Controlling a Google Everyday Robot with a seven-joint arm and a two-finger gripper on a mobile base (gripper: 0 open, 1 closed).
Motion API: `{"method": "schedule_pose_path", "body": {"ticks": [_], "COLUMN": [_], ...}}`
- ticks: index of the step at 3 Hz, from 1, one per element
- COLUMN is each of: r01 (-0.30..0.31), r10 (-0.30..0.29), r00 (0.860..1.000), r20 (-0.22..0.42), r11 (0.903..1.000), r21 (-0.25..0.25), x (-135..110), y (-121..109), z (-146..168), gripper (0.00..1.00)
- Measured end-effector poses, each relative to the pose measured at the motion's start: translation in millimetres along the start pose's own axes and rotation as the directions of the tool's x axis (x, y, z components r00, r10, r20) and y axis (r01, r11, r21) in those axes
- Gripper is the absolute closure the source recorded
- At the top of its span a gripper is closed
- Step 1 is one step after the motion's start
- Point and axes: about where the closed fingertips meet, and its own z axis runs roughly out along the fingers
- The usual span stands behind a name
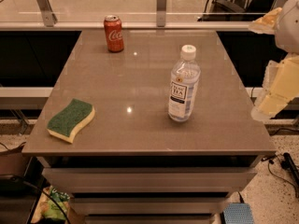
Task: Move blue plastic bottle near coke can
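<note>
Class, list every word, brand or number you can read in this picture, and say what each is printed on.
"TEA": on the label of the blue plastic bottle; the smaller print around it is too small to read.
"Coca-Cola": white script across the red coke can, only partly facing the camera.
No text on the sponge, the table, or the pincer at the right edge, off the table's right side.

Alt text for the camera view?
A blue plastic bottle stands upright right of centre on a table, far from the coke can at the back left. A green sponge lies front left; the gripper hangs beyond the table's right edge.
</note>
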Motion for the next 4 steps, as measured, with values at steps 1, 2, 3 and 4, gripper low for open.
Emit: {"method": "schedule_pose_path", "body": {"ticks": [1, 2, 3, 4], "r01": [0.0, -0.011, -0.031, -0.067], "r10": [0.0, 0.011, 0.029, 0.061], "r00": [1.0, 1.0, 0.997, 0.986], "r20": [0.0, 0.017, 0.067, 0.157], "r11": [1.0, 0.9999, 0.9991, 0.997], "r21": [0.0, 0.009, 0.027, 0.037], "x": [0.0, -0.5, -0.6, 5.5], "y": [0.0, -0.4, -3.0, -10.8], "z": [-0.1, -1.8, -2.8, 5.8], "gripper": [0.0, 0.0, 0.0, 0.0]}}
